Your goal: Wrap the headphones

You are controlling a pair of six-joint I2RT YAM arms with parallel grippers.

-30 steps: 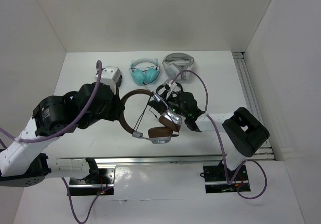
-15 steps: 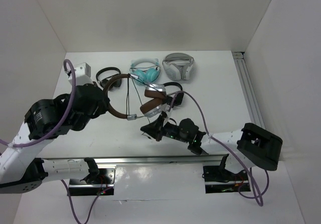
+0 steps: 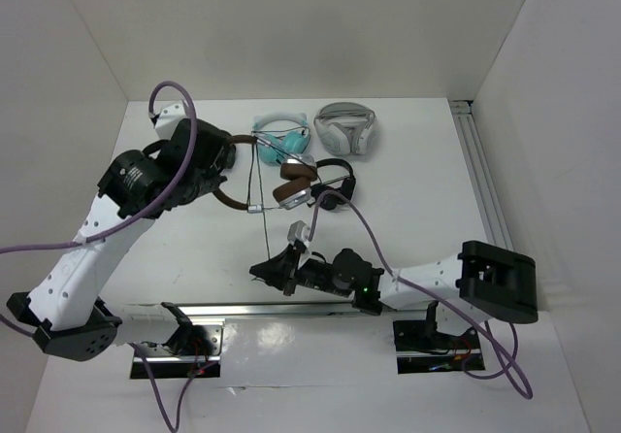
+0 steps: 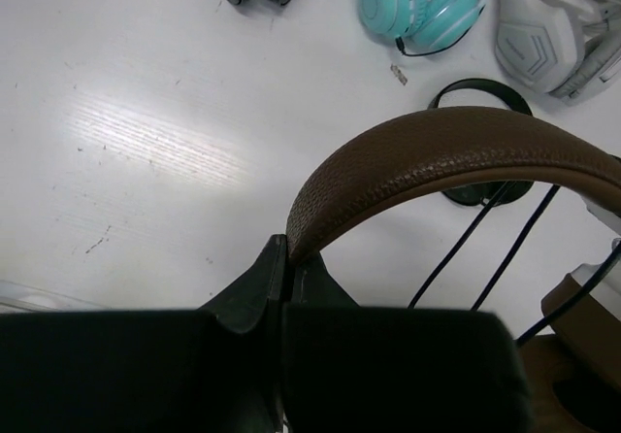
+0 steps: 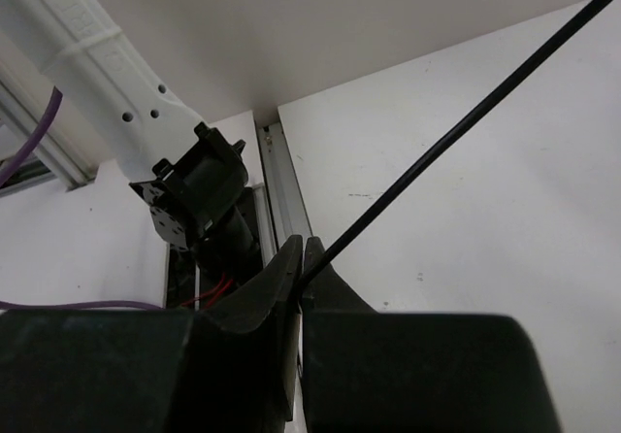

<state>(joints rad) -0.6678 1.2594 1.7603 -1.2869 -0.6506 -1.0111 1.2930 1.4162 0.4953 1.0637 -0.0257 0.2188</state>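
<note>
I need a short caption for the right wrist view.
Right gripper pinching the thin black cable above the white table.

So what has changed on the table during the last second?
The left gripper carried the headphones by the headband toward the far left. The right gripper drew back to the near edge, pulling the cable straight. All jaws are shut; the teal pair and grey pair did not move.

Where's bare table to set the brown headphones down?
Widest bare patch: right side, between the grey headphones, the side rail and the right arm. Smaller one front-left, between the left arm and the front rail. Crowded: back centre, where the teal headphones, black headphones and brown headphones cluster. Cable runs to the right gripper front-centre.
</note>
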